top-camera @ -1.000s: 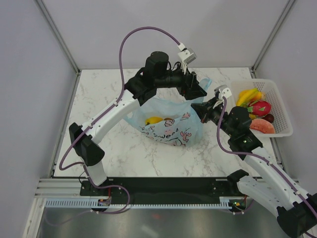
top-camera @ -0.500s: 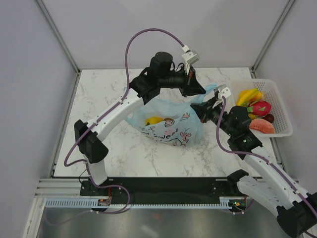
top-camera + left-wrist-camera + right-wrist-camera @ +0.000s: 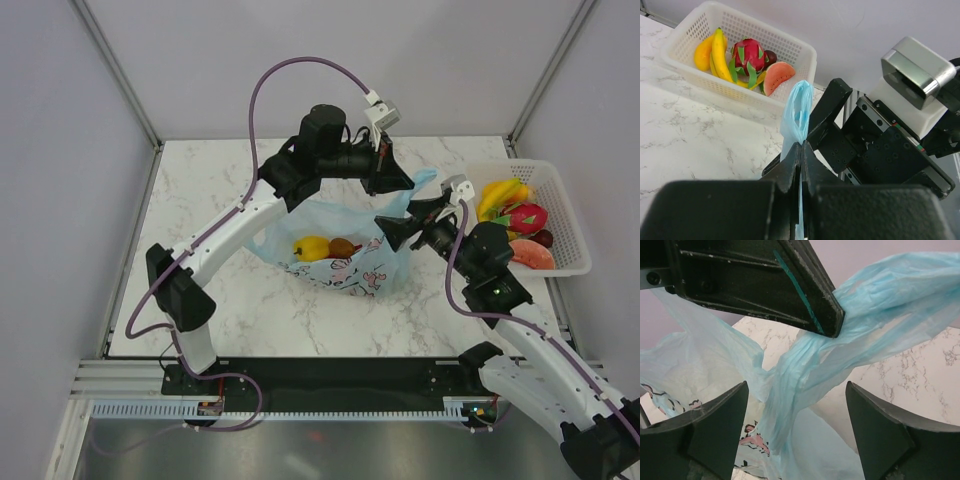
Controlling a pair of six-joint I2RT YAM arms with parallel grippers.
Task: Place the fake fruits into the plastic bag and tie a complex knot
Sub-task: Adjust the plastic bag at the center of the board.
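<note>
The light-blue plastic bag point(image 3: 345, 262) lies mid-table with a yellow fruit point(image 3: 311, 247) and a tan fruit point(image 3: 343, 247) inside. My left gripper point(image 3: 398, 182) hangs above the bag's right side, shut on a bunched handle point(image 3: 798, 112) that rises from its fingertips point(image 3: 793, 159). My right gripper point(image 3: 397, 226) stands open just below it. Its fingers point(image 3: 715, 427) straddle the twisted handle point(image 3: 805, 375) without touching it. Bananas point(image 3: 500, 192), a dragon fruit point(image 3: 526, 217), an orange-red slice point(image 3: 530, 254) and a dark ball point(image 3: 544, 238) lie in the basket.
The white mesh basket point(image 3: 568, 215) stands at the table's right edge, close behind the right arm; the left wrist view shows it point(image 3: 685, 65) too. Grey walls enclose the marble table point(image 3: 200, 260) on three sides.
The left gripper shut on the bag handle and lifted it slightly. The right gripper then opened, let go of the bag and drew back a little.
</note>
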